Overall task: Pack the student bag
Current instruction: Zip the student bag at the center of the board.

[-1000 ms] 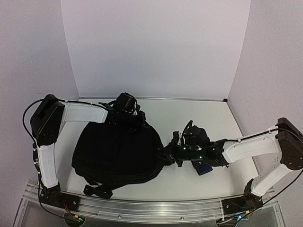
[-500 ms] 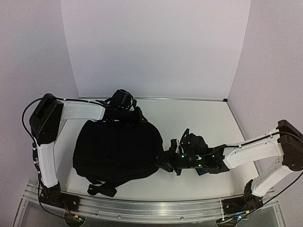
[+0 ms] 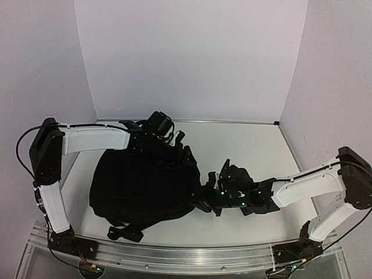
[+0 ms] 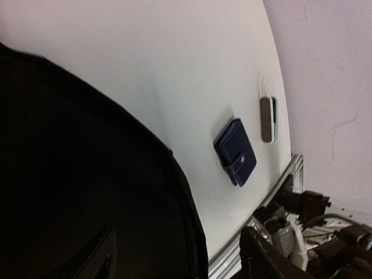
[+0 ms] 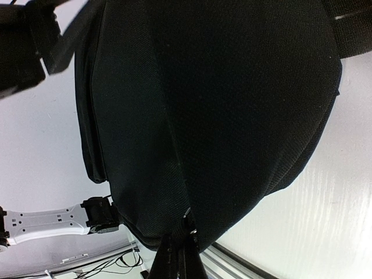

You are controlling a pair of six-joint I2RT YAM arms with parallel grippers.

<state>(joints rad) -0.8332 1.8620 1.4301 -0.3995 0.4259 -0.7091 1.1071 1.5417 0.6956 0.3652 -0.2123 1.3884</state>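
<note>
One bag (image 3: pixel 142 186) lies on the table (image 3: pixel 250 145), left of centre, between my arms. My right gripper (image 5: pixel 181 247) has its jaws pressed together, pinching the fabric at the bag's right edge, and my left gripper (image 4: pixel 177 235) hangs over the far edge with jaws spread wide. Beside the bag I count one dark-blue wallet (image 4: pixel 235 152) with a snap tab and one small grey-and-white item (image 4: pixel 267 119) I cannot identify.

We see the right gripper (image 5: pixel 185 237) pinched closed on the student bag (image 5: pixel 215 104) edge, bag filling most of view, left arm (image 5: pixel 43 224) past it.
</note>
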